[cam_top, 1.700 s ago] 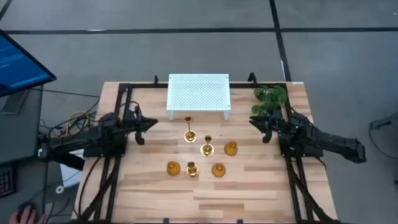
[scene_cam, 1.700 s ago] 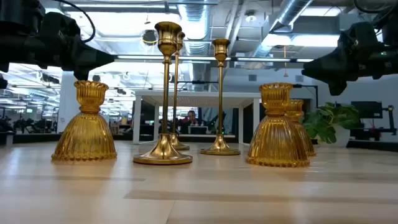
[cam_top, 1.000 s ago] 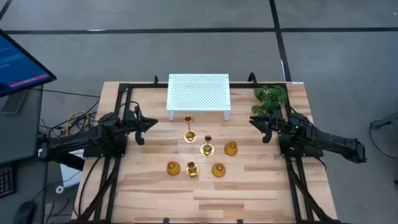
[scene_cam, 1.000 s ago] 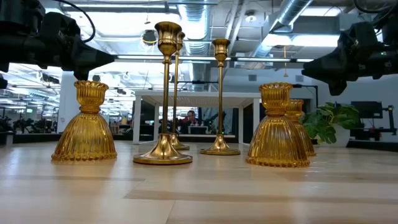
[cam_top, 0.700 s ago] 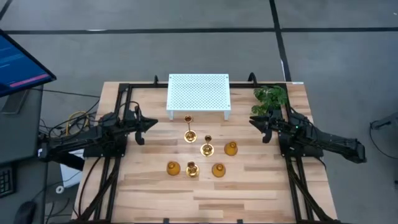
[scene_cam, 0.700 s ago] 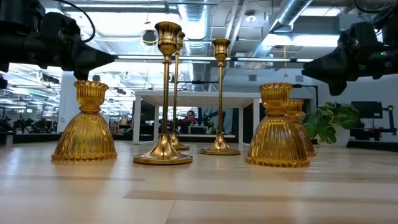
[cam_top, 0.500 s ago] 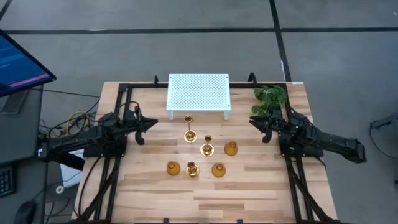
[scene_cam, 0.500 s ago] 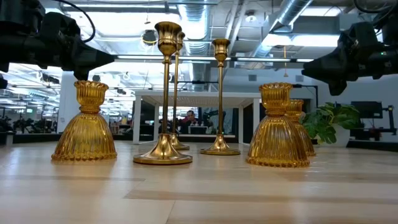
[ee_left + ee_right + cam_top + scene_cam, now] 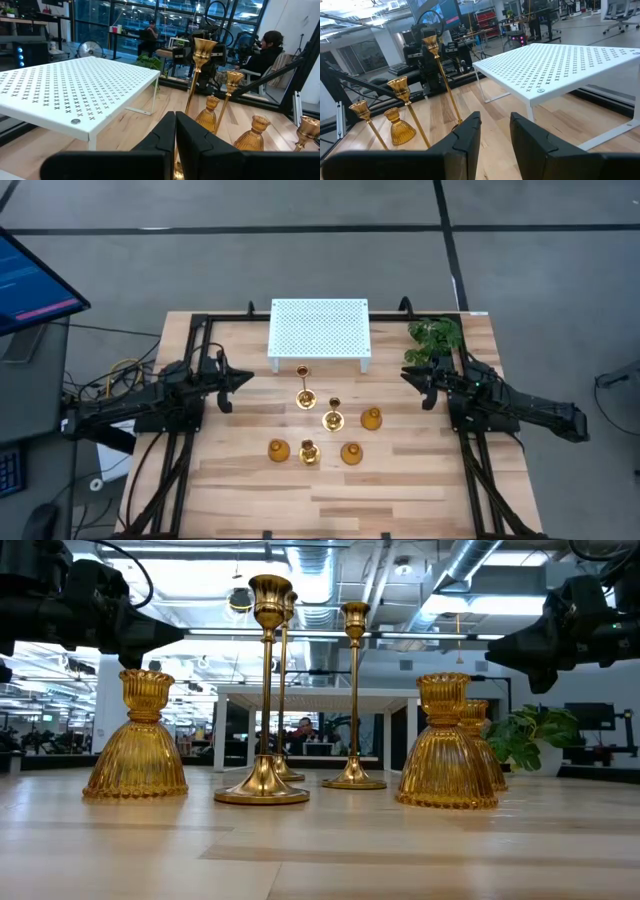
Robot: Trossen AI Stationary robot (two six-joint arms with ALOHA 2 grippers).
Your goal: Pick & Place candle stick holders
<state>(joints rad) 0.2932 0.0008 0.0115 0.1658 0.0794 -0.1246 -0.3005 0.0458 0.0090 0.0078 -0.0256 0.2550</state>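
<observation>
front row: three candle stick holders, bulbous (image 9: 278, 449), slim (image 9: 308, 451), bulbous (image 9: 351, 453), mid-desk (image 9: 400, 490), untouched.
behind: two slim sticks (image 9: 333, 418) plus a bulbous one (image 9: 371, 418), short of white perforated stand (image 9: 319, 332).
left gripper (image 9: 240, 379): fingers (image 9: 192, 145) pressed together, empty, parked at desk's left.
right gripper (image 9: 409, 377): fingers (image 9: 465, 137) slightly apart, empty, desk's right.
tip: probably grab stems low, lift straight, dodge neighbours.

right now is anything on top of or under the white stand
Nothing sits on top of the white stand; its perforated surface is bare. In the low view the space under it looks open between the legs, though the candle holders block part of that view.
</observation>
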